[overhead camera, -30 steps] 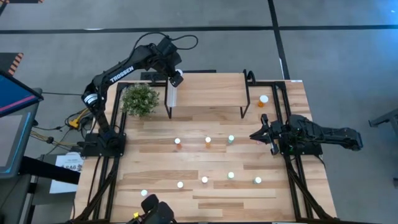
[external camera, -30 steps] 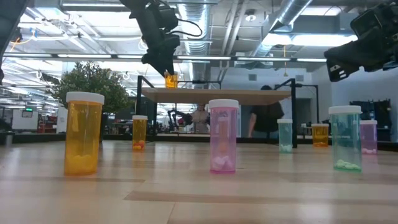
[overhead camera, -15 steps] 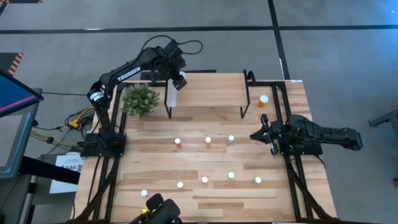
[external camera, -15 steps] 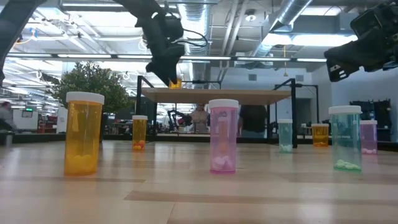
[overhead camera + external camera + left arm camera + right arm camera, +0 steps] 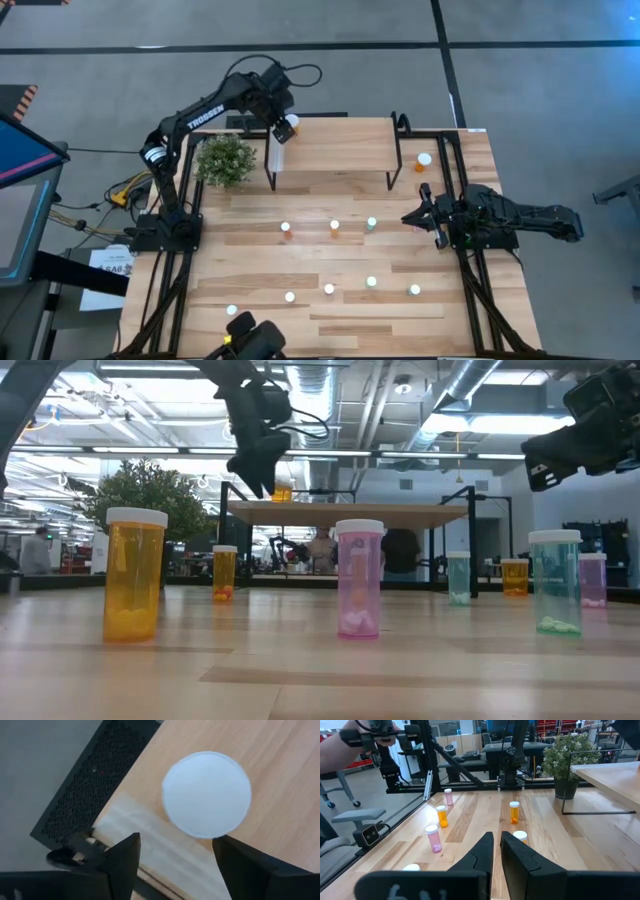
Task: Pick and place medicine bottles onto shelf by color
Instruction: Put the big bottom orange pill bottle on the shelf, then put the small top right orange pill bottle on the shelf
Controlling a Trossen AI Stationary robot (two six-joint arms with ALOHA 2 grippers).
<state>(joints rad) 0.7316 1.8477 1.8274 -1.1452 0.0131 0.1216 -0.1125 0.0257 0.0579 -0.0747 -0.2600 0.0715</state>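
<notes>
From above, the left gripper (image 5: pixel 281 122) hangs over the shelf (image 5: pixel 340 145) corner where an orange bottle (image 5: pixel 291 122) stands, from its wrist its fingers (image 5: pixel 122 857) spread wide beside the white cap (image 5: pixel 206 794), letting go, while the right gripper (image 5: pixel 497 851) waits pinched shut, empty.

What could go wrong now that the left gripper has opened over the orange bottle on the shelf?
1. The orange bottle stands near the shelf corner; a nudge may tip it off.
2. The left gripper fingers flank its cap closely, so a slanted retreat might catch it.
</notes>
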